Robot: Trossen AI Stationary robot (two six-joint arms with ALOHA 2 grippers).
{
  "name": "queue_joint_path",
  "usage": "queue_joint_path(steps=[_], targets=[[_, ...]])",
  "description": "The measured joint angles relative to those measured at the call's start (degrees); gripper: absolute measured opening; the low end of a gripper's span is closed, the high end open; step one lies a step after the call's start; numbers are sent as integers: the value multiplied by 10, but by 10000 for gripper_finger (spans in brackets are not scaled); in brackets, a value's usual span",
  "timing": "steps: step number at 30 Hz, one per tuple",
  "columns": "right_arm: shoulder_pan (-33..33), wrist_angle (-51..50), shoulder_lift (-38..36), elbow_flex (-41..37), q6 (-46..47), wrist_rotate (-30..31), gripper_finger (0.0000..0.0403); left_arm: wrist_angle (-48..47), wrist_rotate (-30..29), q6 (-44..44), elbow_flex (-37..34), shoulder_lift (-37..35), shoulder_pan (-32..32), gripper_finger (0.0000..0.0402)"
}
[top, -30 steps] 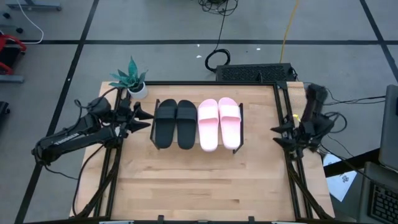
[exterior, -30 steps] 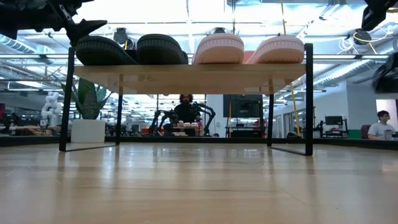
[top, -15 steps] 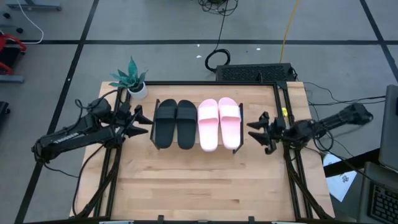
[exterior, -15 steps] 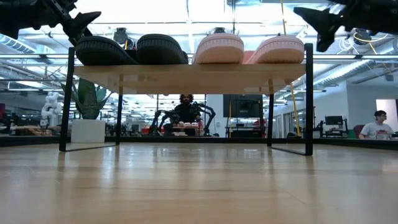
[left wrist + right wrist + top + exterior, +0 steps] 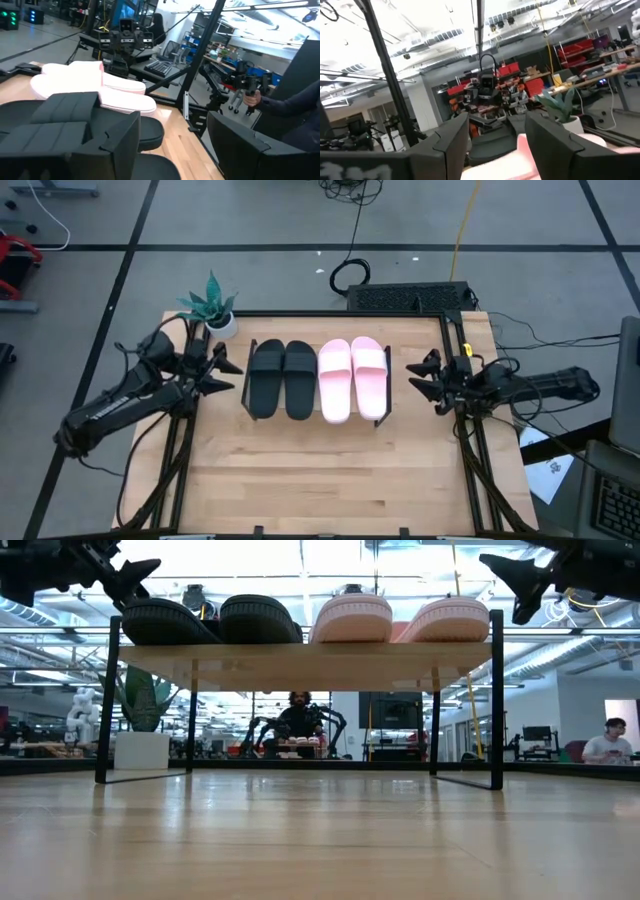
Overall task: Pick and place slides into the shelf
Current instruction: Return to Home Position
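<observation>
Up on the shelf (image 5: 305, 657), slides (image 5: 300, 378) look light and squishy; you'd pinch the strap (image 5: 368, 362). Left gripper (image 5: 232, 375), right gripper (image 5: 412, 380): wide, empty.

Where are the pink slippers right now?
From above, the pink slides sit side by side on the right half of the shelf, beside the black slides; the right claw hangs further right.

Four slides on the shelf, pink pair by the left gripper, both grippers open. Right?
No: the high view shows the black pair by the left gripper, the pink pair by the right gripper. The rest holds: all four on the shelf, grippers open.
</observation>
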Motion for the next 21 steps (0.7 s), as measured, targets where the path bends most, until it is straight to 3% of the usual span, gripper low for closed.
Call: queue_joint_path(steps=[10, 15, 21], targets=[[-4, -104, -108, 0, -14, 3, 183, -11, 108, 4, 0, -20, 107, 230], [-4, -148, -136, 0, 4, 27, 183, -21, 67, 9, -38, -65, 95, 230], [-4, -149, -121, 0, 10, 33, 183, 23, -10, -31, -121, -136, 20, 230]])
